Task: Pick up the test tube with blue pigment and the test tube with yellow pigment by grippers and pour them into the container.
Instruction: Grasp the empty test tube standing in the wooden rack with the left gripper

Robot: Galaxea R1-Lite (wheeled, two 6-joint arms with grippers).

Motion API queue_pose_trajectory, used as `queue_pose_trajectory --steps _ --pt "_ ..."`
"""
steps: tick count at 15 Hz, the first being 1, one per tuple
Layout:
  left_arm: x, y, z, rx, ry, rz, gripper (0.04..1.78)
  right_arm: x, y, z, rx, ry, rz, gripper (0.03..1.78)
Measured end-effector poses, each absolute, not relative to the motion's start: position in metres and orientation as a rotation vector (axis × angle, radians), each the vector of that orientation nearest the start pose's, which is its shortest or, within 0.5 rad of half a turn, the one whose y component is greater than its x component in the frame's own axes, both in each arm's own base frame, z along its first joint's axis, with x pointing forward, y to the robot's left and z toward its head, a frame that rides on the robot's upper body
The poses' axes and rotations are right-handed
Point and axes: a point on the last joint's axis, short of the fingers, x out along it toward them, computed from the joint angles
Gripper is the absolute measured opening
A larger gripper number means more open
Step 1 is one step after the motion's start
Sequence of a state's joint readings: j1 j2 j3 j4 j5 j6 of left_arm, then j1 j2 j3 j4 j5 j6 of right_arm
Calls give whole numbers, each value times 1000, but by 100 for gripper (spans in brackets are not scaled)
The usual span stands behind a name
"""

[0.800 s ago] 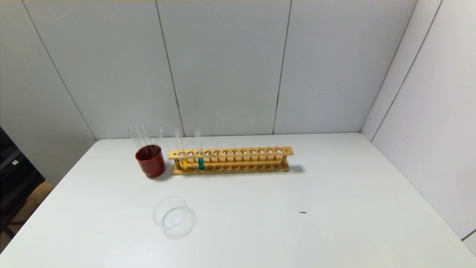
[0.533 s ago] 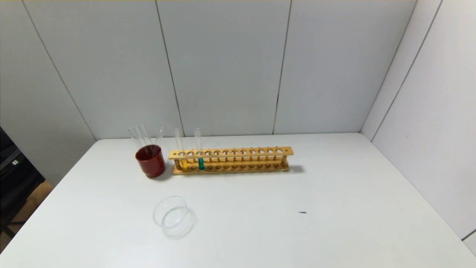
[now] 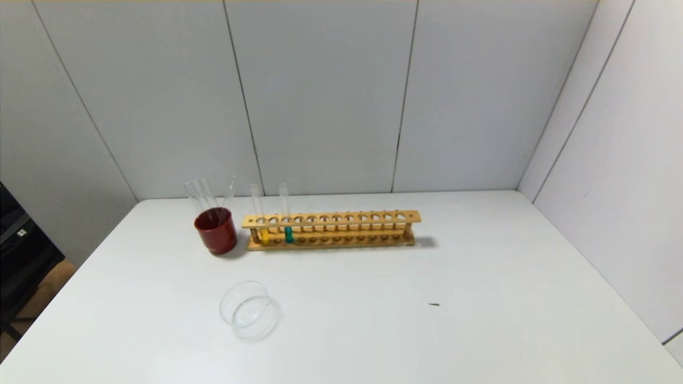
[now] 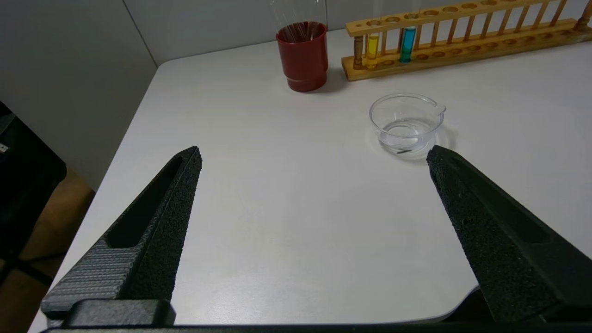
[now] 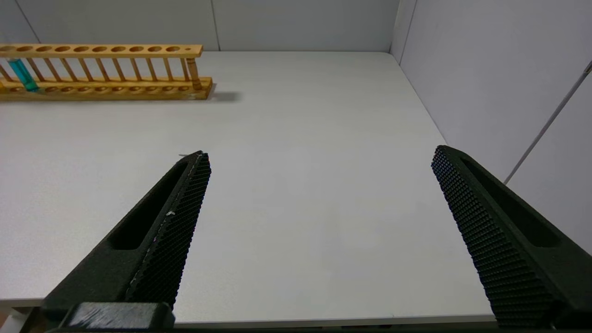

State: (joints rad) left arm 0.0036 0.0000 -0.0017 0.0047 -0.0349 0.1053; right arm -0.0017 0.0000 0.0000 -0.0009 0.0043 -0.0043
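The test tube with blue pigment (image 3: 287, 233) and the test tube with yellow pigment (image 3: 263, 234) stand upright in the left end of a wooden rack (image 3: 341, 228). They also show in the left wrist view, blue (image 4: 407, 42) and yellow (image 4: 372, 47). The clear glass container (image 3: 248, 311) sits on the table in front of the rack; it also shows in the left wrist view (image 4: 406, 123). My left gripper (image 4: 314, 155) is open and empty near the table's front left edge. My right gripper (image 5: 320, 155) is open and empty near the front right edge. Neither gripper shows in the head view.
A dark red cup (image 3: 216, 230) holding colourless clear tubes stands just left of the rack. A small dark speck (image 3: 434, 304) lies on the white table (image 3: 480, 277). Grey walls close the back and right sides.
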Motion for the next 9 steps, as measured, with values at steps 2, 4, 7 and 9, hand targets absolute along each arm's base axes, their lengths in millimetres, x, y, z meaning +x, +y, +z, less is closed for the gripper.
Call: queue_pose_trajectory --steps 2,4,7,9 --pt "-23 -1 75 52 3 -28 172 -23 0 76 -4 -1 2 175" --pt "-23 0 76 42 3 -15 172 -23 0 76 -4 -1 2 175" --pt "-31 -2 99 39 -48 -62 172 -23 0 76 -4 -1 3 175" --pt "-41 -3 127 40 -47 -128 172 -23 0 76 -4 -1 2 175"
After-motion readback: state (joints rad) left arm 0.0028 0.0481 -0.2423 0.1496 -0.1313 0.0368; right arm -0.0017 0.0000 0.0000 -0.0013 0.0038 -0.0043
